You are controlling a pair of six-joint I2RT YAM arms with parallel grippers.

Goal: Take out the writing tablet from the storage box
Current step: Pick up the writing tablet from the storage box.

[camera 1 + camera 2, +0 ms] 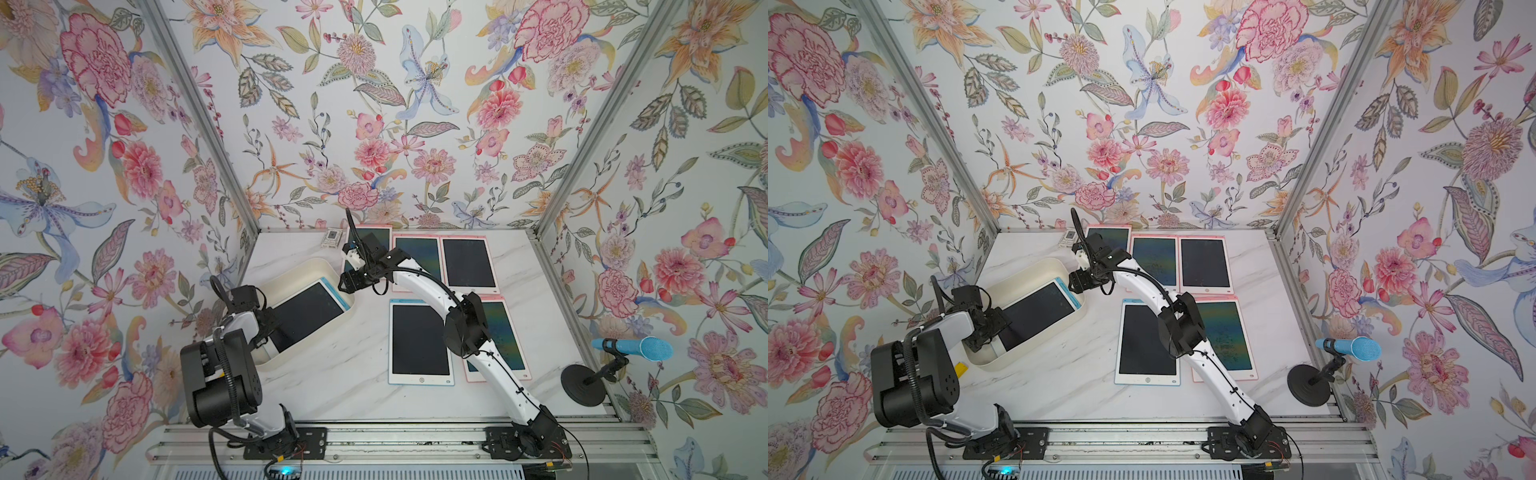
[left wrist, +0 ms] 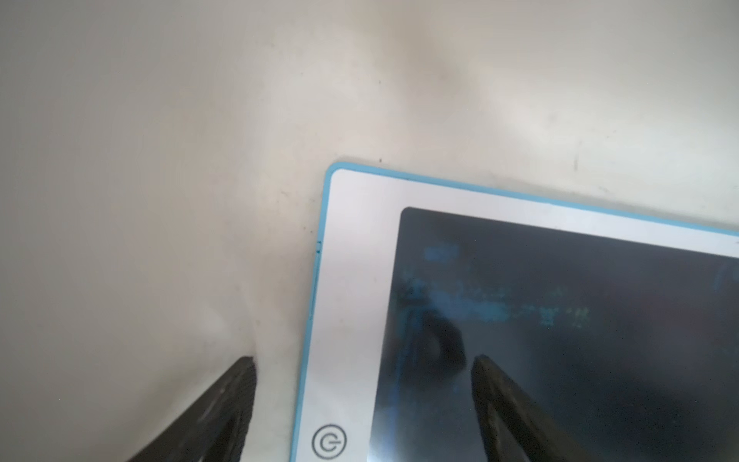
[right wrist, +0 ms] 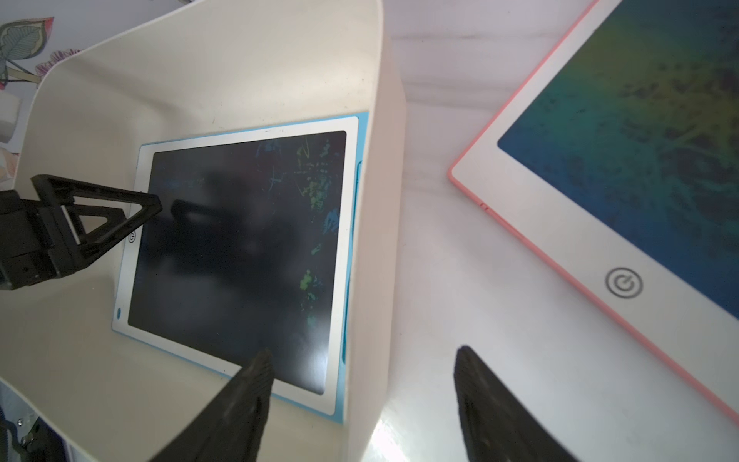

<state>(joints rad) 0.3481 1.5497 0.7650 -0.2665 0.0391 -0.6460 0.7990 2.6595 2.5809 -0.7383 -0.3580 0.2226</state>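
Writing tablet (image 1: 307, 313), blue-framed and screen up, is lying on the floor of the storage box (image 1: 286, 272), which is sitting on the table (image 1: 340, 386) beside several tablets already laid out in rows. In the left wrist view the left end effector (image 2: 364, 360) is hanging spread over the tablet's button end: one finger is hovering above the bare box floor just beside the short edge, the other above the dark screen, and neither appears to be touching anything. In the right wrist view the right end effector (image 3: 364, 351) is also standing spread, straddling the box's end wall (image 3: 378, 200) next to the tablet's far short edge, with one finger inside and one outside over the table; it is gripping nothing. The step in hand is judged to be securing the button edge for the lift. To do it well, the outer finger should be getting under or against the thin frame, not sliding over it, before the fingers pinch on the white bezel rather than the screen. Bracing the box at the far wall should be keeping it from dragging along, and a tilted lift would be clearing the wall most easily.
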